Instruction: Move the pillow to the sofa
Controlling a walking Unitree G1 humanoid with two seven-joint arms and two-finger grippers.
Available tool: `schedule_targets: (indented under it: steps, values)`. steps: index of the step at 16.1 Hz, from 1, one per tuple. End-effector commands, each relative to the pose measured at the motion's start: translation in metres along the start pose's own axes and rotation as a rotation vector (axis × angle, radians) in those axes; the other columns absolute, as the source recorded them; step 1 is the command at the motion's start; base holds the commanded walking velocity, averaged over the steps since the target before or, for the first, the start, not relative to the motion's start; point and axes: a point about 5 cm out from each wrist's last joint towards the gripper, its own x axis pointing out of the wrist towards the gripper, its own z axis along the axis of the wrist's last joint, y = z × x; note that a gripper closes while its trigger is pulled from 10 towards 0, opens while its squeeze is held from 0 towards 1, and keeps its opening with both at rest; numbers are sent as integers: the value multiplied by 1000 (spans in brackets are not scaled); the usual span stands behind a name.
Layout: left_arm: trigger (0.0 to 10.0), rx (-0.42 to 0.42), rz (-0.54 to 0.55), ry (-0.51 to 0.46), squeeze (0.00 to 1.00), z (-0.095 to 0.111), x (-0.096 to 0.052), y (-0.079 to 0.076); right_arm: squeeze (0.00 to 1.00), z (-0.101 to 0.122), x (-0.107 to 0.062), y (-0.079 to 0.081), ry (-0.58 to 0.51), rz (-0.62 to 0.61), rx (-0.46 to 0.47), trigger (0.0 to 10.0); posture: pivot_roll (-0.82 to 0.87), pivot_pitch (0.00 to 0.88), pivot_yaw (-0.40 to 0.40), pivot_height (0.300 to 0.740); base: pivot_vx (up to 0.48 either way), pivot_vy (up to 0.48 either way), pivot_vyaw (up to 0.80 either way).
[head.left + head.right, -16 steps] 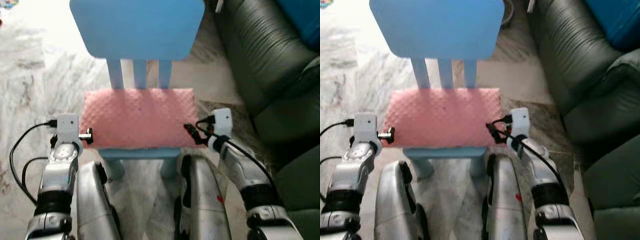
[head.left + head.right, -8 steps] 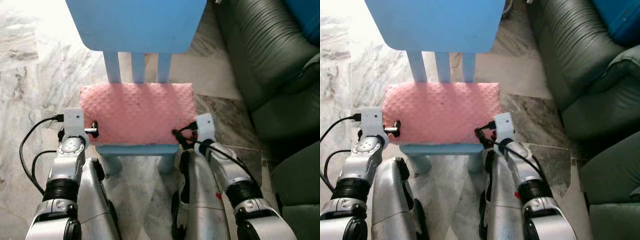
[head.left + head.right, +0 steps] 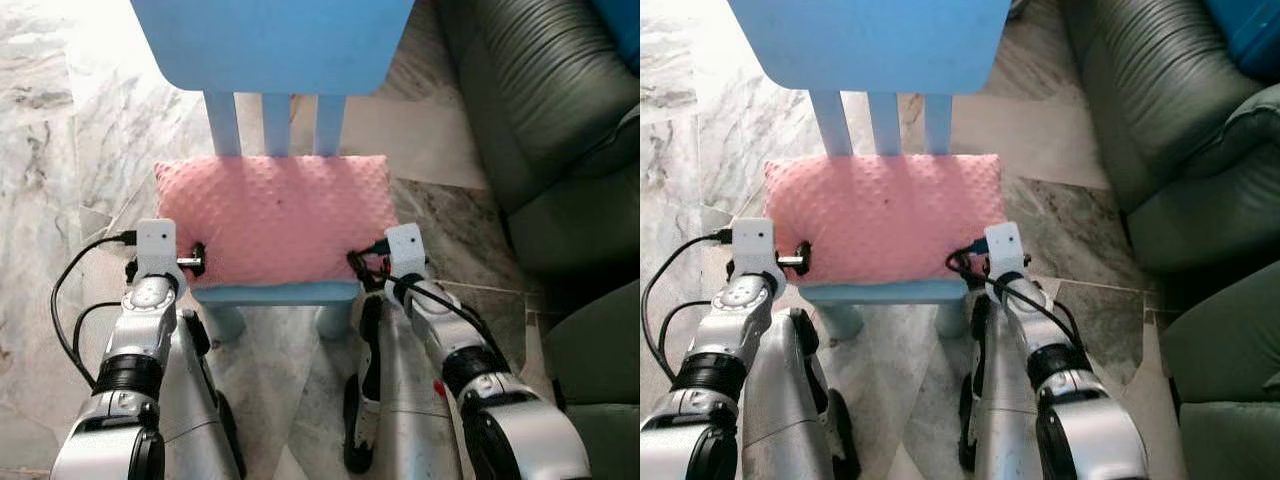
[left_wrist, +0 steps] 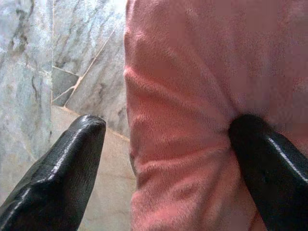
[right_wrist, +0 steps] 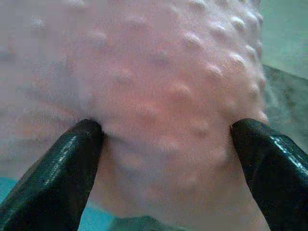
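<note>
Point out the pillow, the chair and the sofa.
pillow (image 3: pixel 272 218), left eye view, middle of its pink top.
chair (image 3: pixel 272 42), left eye view, blue backrest.
sofa (image 3: pixel 545 90), left eye view, dark ribbed cushion.

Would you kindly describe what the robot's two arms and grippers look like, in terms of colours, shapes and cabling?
Both arms are silver metal with black joint bands. Each wrist carries a small white camera block, with thin black cables looping from it along the forearm. The left gripper and right gripper each have two long, glossy black fingers tapering to rounded tips. A small red mark shows near the right arm.
</note>
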Motion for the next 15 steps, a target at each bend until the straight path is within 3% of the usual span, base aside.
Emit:
schedule_targets:
  steps: [1,3,4,5,8,11,15]
  values:
    - [10000,26,-9,44,0,-13,-1,0,0,-17,-5,-10,62,-67,-32,10000,13,304,-92,467,0,0,0]
    - [10000,50,-26,37,0,-15,2,-4,0,-20,-5,-11,71,-98,-37,10000,16,305,-92,467,0,0,0]
    - [3725,54,-36,39,0,-17,2,-5,0,-21,-5,-9,77,-95,-21,10000,16,303,-92,467,0,0,0]
    - [0,64,-55,57,0,-22,3,-9,0,-26,-5,-4,102,-85,18,0,14,301,-90,467,0,0,0]
    - [0,53,-73,62,0,-25,3,-14,0,-28,-4,4,109,-70,93,0,16,300,-91,467,0,0,0]
    - [0,2,-67,83,0,-33,2,-13,0,-27,-3,8,106,-61,103,0,14,299,-96,467,0,0,0]
    - [0,-126,-71,128,0,-41,2,-17,0,-27,-3,8,109,-63,121,0,12,297,-99,467,0,0,0]
